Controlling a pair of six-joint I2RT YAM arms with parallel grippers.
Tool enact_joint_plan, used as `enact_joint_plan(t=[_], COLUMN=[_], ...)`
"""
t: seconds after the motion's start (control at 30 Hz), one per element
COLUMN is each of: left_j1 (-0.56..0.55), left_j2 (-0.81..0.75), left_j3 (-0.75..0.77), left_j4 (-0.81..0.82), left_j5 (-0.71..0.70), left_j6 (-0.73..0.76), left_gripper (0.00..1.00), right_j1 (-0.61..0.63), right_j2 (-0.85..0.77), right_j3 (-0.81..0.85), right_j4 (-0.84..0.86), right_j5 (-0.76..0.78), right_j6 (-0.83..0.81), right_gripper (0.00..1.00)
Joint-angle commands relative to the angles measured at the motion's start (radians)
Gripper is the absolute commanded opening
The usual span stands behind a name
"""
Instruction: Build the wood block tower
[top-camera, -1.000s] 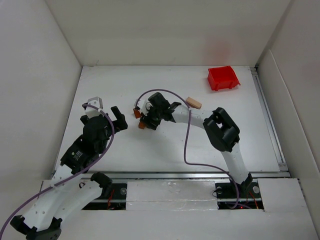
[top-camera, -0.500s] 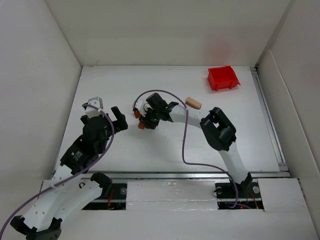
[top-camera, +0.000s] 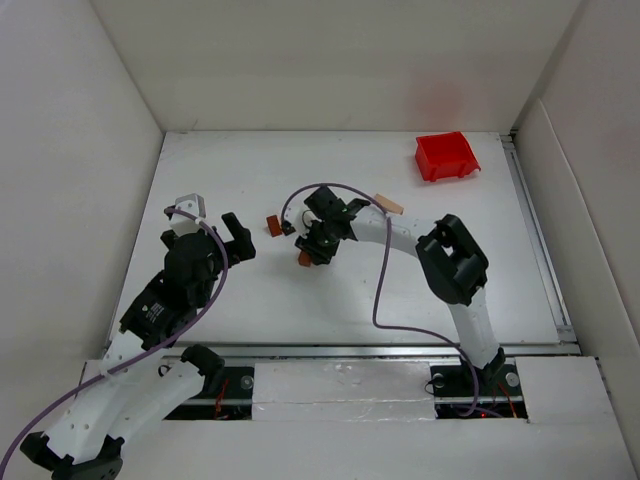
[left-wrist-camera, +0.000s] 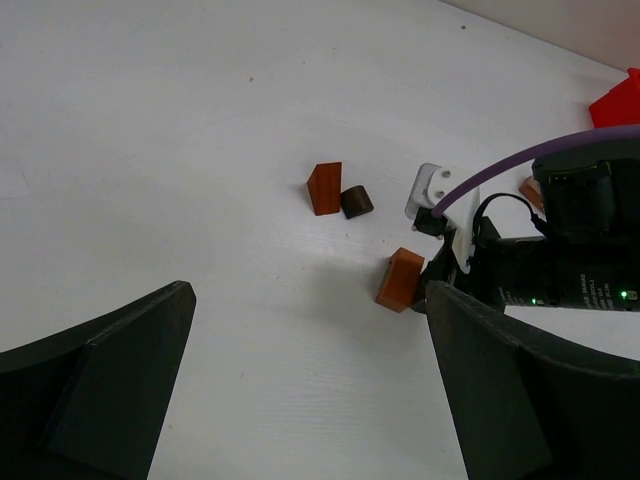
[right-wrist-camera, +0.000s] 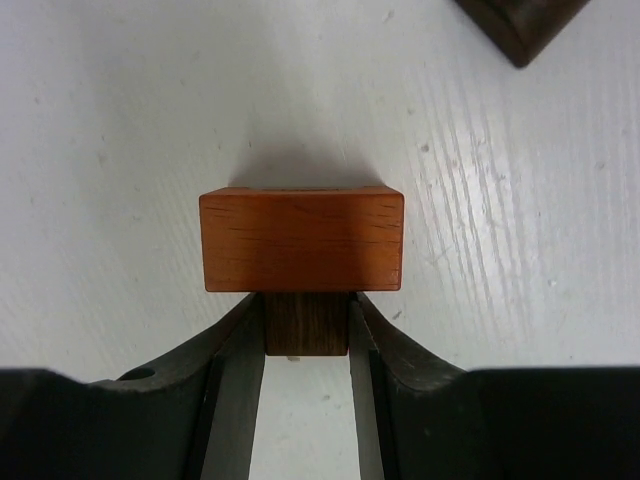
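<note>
My right gripper (top-camera: 311, 247) is shut on a reddish-orange wooden block (top-camera: 305, 259), low at the table's middle. In the right wrist view the fingers (right-wrist-camera: 236, 350) pinch a narrower dark brown part (right-wrist-camera: 306, 322) under the block's orange face (right-wrist-camera: 302, 238). A red-brown wedge (left-wrist-camera: 324, 188) and a small dark block (left-wrist-camera: 356, 201) lie side by side to its far left, seen from above as one cluster (top-camera: 271, 224). A tan block (top-camera: 388, 205) lies behind the right arm. My left gripper (top-camera: 212, 222) is open and empty, left of these; its jaws stand wide apart (left-wrist-camera: 308, 300).
A red plastic bin (top-camera: 447, 156) stands at the back right. White walls enclose the table (top-camera: 200, 160) on three sides. A purple cable (top-camera: 378, 290) loops over the right arm. A dark block corner (right-wrist-camera: 520, 25) shows at the top of the right wrist view.
My right gripper has moved right and a little nearer, carrying the orange block away from the wedge and dark block. The left arm has not moved.
</note>
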Motion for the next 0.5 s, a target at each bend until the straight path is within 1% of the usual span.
enact_joint_plan(t=[0.0, 0.07, 0.13, 0.17, 0.23, 0.27, 0.3, 0.33, 0.37, 0.43, 0.47], left_j1=[-0.005, -0.005, -0.005, -0.005, -0.005, -0.005, -0.005, -0.005, -0.005, -0.005, -0.005], left_j2=[-0.007, -0.006, -0.006, -0.006, -0.009, -0.012, -0.013, -0.015, -0.018, -0.022, -0.027], left_j3=[-0.001, -0.001, -0.001, -0.001, -0.003, -0.001, -0.001, -0.001, -0.001, -0.001, -0.001], left_j4=[0.038, 0.039, 0.038, 0.039, 0.039, 0.039, 0.039, 0.038, 0.038, 0.039, 0.036], left_j5=[0.0, -0.001, 0.0, -0.001, -0.001, -0.003, -0.003, -0.003, -0.004, -0.004, -0.004], left_j6=[0.014, 0.014, 0.015, 0.014, 0.014, 0.014, 0.014, 0.014, 0.014, 0.012, 0.012], left_gripper=[0.99, 0.99, 0.99, 0.99, 0.99, 0.99, 0.99, 0.99, 0.99, 0.99, 0.99], right_j1=[-0.01, 0.018, 0.045, 0.045, 0.059, 0.073, 0.073, 0.082, 0.082, 0.082, 0.082], right_j2=[-0.043, -0.043, -0.034, -0.019, 0.003, 0.024, 0.037, 0.047, 0.057, 0.052, 0.044], right_j3=[0.009, 0.03, 0.096, 0.126, 0.234, 0.309, 0.309, 0.379, 0.412, 0.45, 0.45], right_j4=[-0.126, -0.155, -0.24, -0.315, -0.394, -0.469, -0.503, -0.541, -0.593, -0.61, -0.606], right_j5=[0.001, 0.035, 0.076, 0.092, 0.116, 0.179, 0.179, 0.201, 0.209, 0.215, 0.21], right_j6=[-0.008, -0.005, -0.005, -0.008, -0.006, 0.007, 0.008, 0.009, 0.015, 0.015, 0.014], right_gripper=[0.28, 0.28, 0.27, 0.26, 0.24, 0.24, 0.24, 0.23, 0.21, 0.21, 0.23])
